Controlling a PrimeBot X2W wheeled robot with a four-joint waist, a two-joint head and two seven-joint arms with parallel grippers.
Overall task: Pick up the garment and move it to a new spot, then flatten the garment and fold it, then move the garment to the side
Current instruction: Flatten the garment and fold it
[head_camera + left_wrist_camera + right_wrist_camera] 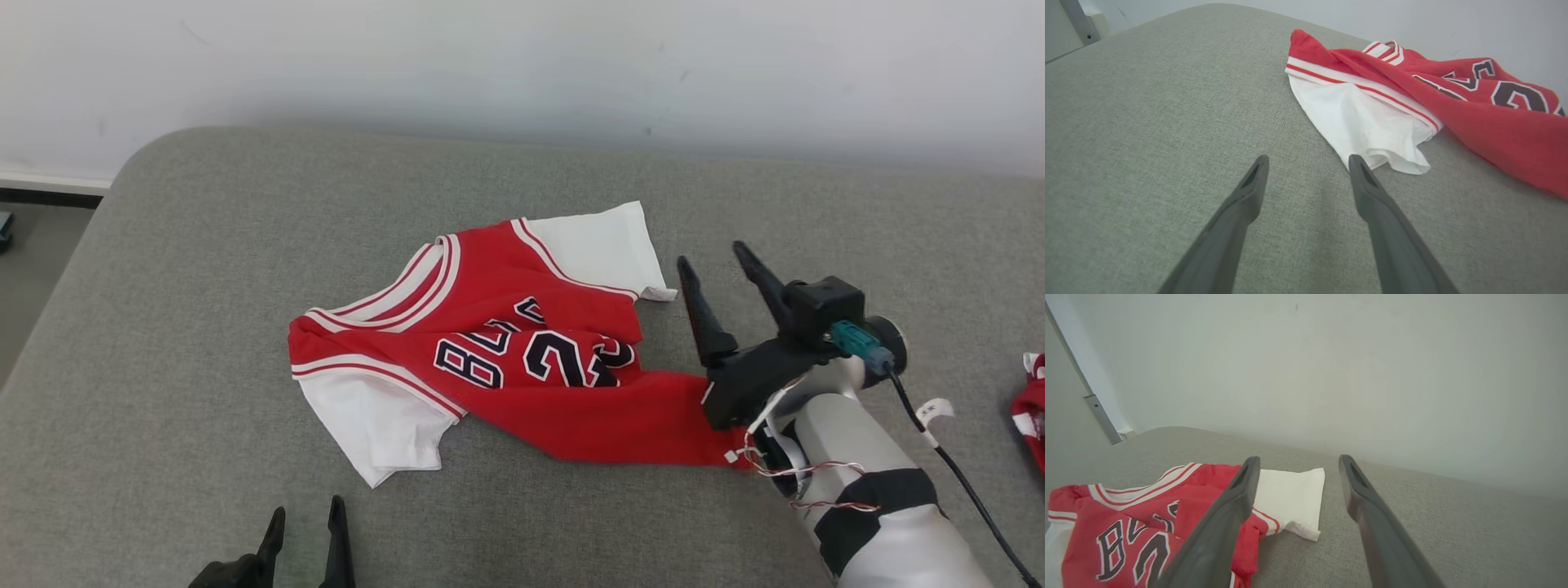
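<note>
Nearest, the left gripper hovers just short of the garment, fingers spread wide and empty. The garment lies crumpled on a grey cushion. At its right end, the right gripper gapes open, holding nothing.

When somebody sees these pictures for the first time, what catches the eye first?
The red jersey with white sleeves lies crumpled in the middle of the grey cushion. The right gripper stands open beside its right end, and the left gripper is open near the lower white sleeve.
</note>
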